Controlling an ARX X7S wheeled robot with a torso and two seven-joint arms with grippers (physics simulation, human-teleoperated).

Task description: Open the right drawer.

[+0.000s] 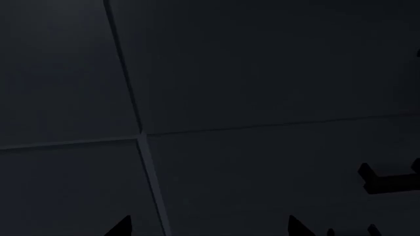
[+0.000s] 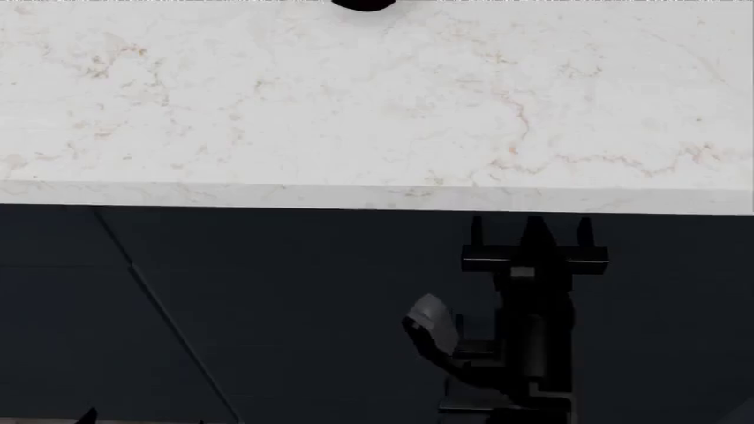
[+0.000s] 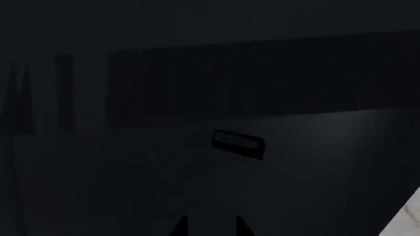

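The right drawer point(image 2: 659, 265) is the dark front just under the marble counter. Its black bar handle point(image 2: 589, 258) stands out on two posts. No dark interior shows between front and counter. My right gripper point(image 2: 532, 231) reaches in at the middle of the bar, with its jaws one above the other across it and narrowly parted. In the right wrist view only its tips point(image 3: 211, 227) show, and the bar itself is hidden. My left gripper point(image 1: 208, 228) is open and empty, low at the left point(image 2: 141, 420). Its camera shows the handle point(image 1: 390, 182) off to the side.
The white marble countertop point(image 2: 353, 106) overhangs the cabinet, with a black object point(image 2: 363, 3) at its far edge. Seams between dark cabinet panels run past the left gripper point(image 1: 141, 135). A small dark rectangle point(image 3: 237, 144) shows ahead of the right gripper.
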